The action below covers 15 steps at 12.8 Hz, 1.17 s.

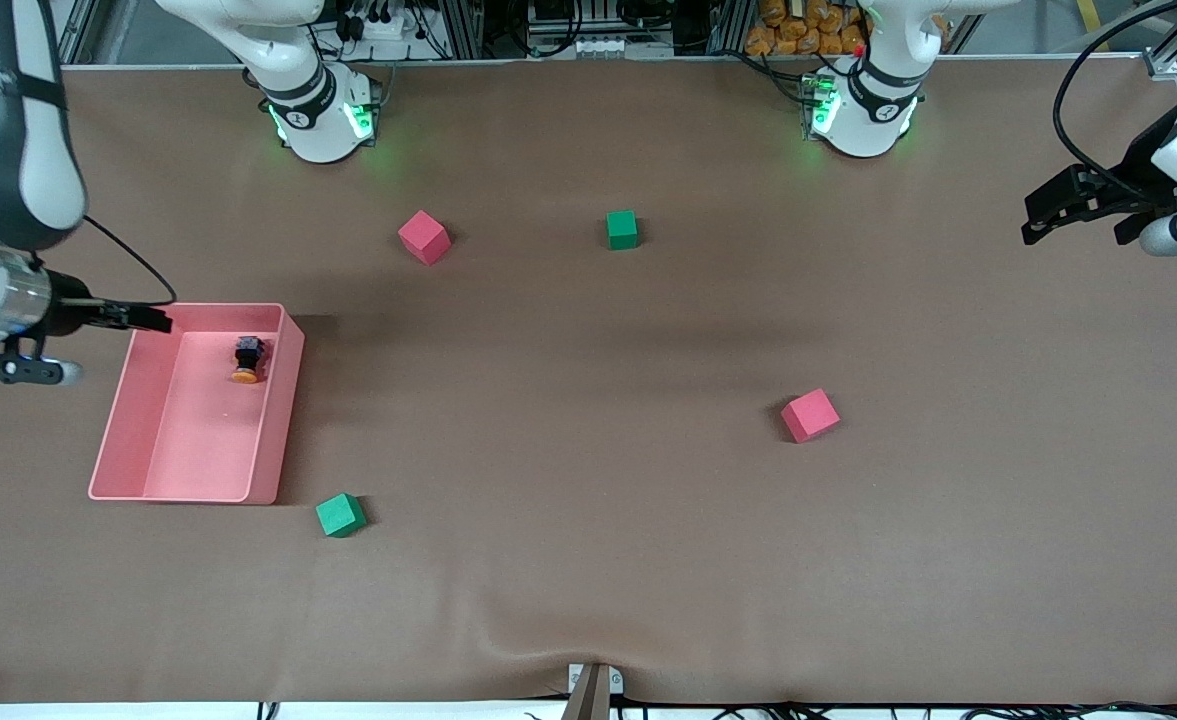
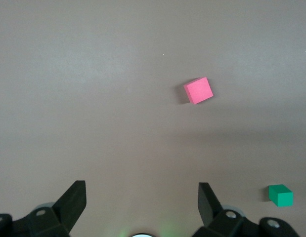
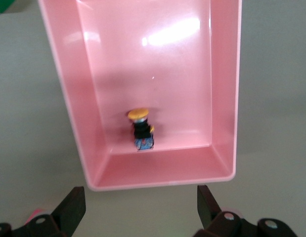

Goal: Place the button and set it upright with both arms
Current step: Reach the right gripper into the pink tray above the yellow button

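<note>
- Right gripper (image 1: 163, 319) hangs at the right arm's end of the table, over the rim of the pink tray (image 1: 123, 400); most of that arm is cut off at the frame edge.
- Left gripper (image 1: 1068, 205) waits over bare table at the left arm's end.
- Front view count: one button (image 1: 248, 359) lying tipped over in the tray near its wall, two red cubes (image 1: 423, 237) (image 1: 809, 415), two green cubes (image 1: 622, 229) (image 1: 340, 515).
- Left wrist view: fingers (image 2: 73, 200) spread wide, holding nothing, over one red cube (image 2: 198, 90) and one green cube (image 2: 281, 195).
- Right wrist view: fingers (image 3: 73, 207) wide apart, empty, above the tray wall (image 3: 157, 180); the button (image 3: 140, 128) lies on its side, orange cap showing.
</note>
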Motion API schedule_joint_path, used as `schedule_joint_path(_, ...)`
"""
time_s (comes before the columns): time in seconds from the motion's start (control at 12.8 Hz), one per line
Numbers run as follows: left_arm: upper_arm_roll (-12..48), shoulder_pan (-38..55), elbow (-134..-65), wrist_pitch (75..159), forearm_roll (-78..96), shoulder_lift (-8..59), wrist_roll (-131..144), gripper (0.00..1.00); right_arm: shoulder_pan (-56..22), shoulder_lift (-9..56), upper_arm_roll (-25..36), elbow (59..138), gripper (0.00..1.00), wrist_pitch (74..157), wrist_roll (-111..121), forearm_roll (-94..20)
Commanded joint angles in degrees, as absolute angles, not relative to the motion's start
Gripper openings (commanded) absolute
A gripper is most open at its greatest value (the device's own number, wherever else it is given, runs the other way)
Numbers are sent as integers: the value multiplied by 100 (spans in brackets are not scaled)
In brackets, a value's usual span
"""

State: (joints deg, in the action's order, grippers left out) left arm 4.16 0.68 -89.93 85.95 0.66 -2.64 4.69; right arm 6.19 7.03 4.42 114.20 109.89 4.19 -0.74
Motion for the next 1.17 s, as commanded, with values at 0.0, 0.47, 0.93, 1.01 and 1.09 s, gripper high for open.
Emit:
schedule_joint_path(0.0,431,44,-8851,8473,26,-202,369,100,686,658,404,12136,100,11871,510,-18)
schedule_joint_path(0.47,431,44,-8851,8473,26,-202,369,100,712,1177,404,12647,100,12902,510,-18)
schedule_joint_path(0.93,431,35,-8851,8473,26,-202,369,100,712,1467,396,12717,100,13156,510,-18)
schedule_joint_path(1.01,431,35,-8851,8473,26,-202,369,100,712,1511,396,12813,100,13366,510,-18)
schedule_joint_path(1.09,431,35,-8851,8473,26,-202,369,100,712,1520,396,12997,100,13638,510,-18)
